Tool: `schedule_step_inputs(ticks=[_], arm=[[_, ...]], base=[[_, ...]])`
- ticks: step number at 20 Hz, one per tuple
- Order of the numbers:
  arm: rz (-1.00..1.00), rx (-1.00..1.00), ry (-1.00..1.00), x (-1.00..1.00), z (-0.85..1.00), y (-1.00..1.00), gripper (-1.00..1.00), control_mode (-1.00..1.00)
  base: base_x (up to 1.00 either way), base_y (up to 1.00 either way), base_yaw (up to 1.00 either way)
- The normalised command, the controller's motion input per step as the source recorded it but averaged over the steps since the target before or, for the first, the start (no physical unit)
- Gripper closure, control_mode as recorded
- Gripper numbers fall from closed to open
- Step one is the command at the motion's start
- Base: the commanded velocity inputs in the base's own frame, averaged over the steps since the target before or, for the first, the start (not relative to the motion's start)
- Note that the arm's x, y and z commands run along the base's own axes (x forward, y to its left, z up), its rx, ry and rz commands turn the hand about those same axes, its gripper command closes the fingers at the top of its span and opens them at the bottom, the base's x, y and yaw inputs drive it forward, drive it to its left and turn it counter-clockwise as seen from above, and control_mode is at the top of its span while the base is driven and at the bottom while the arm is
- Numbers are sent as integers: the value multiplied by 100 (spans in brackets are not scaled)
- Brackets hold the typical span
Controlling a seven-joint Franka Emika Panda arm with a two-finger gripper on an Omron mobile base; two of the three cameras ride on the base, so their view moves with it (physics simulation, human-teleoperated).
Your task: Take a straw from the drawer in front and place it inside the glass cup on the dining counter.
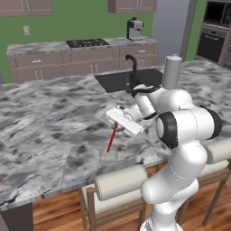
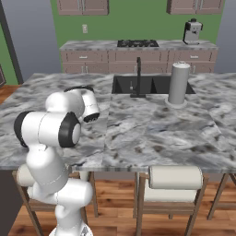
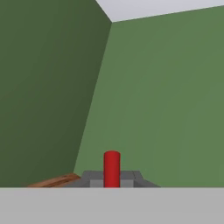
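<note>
In the left base view the straw [image 1: 111, 139] hangs below the gripper [image 1: 118, 121], a thin red stick slanting down and to the left, its lower end close over the dining counter [image 1: 49, 126]. The gripper is closed on the straw's upper end; the white hand sits just right of it, with the arm's dark joints further right. Beyond the gripper, up and to the right, the dark sink [image 1: 124, 80] is set in the marbled top with the black faucet [image 1: 133, 70] at its near edge. Further right stands the tall grey cylinder [image 1: 172, 71], well apart from the gripper. In the hand view the straw [image 3: 112, 169] rises between the two dark fingertips [image 3: 93, 179], which press against its sides, with green walls behind. I cannot make out the glass cup anywhere on the counter.
</note>
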Motion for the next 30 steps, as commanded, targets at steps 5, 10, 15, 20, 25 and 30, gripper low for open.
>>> schedule_step_inputs(ticks=[5, 10, 15, 20, 25, 30], arm=[[0, 0, 0, 0, -13, 0, 100, -100], [0, 0, 0, 0, -12, 0, 100, -100], [0, 0, 0, 0, -18, 0, 100, -100], [0, 0, 0, 0, -15, 0, 100, -100], [0, 0, 0, 0, -12, 0, 100, -100], [0, 0, 0, 0, -12, 2, 100, -100]], base=[[0, 0, 0], [0, 0, 0], [0, 0, 0], [0, 0, 0], [0, 0, 0], [0, 0, 0]])
